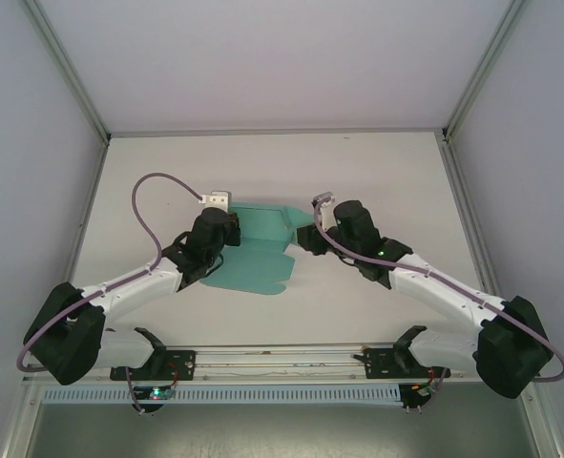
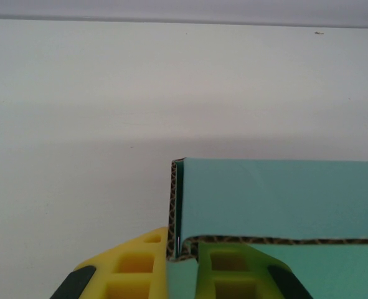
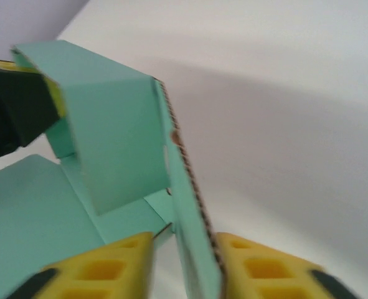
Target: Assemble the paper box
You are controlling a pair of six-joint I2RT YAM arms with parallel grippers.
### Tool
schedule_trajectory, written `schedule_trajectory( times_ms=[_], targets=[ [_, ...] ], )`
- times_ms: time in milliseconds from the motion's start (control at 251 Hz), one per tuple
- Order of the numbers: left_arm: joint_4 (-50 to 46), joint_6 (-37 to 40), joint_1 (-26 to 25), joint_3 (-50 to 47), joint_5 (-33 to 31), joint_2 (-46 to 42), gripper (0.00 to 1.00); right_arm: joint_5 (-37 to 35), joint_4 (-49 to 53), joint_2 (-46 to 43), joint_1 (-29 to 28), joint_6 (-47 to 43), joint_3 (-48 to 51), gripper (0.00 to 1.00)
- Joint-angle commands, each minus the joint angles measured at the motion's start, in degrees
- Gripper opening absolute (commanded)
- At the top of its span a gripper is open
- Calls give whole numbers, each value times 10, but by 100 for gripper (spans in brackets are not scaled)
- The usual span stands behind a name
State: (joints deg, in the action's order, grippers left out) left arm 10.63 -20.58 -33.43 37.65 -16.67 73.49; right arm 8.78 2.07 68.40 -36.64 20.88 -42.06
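The paper box (image 1: 258, 265) is a teal-green card sheet lying flat in the middle of the table, with its back flaps folded up. My left gripper (image 1: 230, 227) is at the sheet's back left corner. In the left wrist view my left gripper (image 2: 182, 261) is shut on the upright corner flap of the paper box (image 2: 277, 193). My right gripper (image 1: 306, 235) is at the sheet's right side. In the blurred right wrist view a raised side flap of the paper box (image 3: 187, 187) stands between the jaws of my right gripper (image 3: 184, 265). The right finger touches it and the left finger is a gap away.
The white table (image 1: 377, 181) is bounded by metal frame rails (image 1: 458, 191) at the left, right and back. A rail (image 1: 282, 355) with the arm bases runs along the near edge. My left gripper's black and yellow body (image 3: 15, 106) is close behind the folded flap in the right wrist view.
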Motion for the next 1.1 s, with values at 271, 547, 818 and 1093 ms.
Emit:
schedule_trajectory(
  times_ms=[271,547,818,1093],
  targets=[
    [-11,1,-7,12,-2,-27,0,-225,137,67,-22,22,-85,0],
    [-12,-6,-6,27,-5,2,0,-187,127,64,-70,-12,-114,19],
    [-7,-19,-6,39,-18,44,0,-50,82,53,-98,10,-124,32],
    [3,-25,-7,33,-9,45,0,20,8,74,-107,9,-120,41]
  ],
)
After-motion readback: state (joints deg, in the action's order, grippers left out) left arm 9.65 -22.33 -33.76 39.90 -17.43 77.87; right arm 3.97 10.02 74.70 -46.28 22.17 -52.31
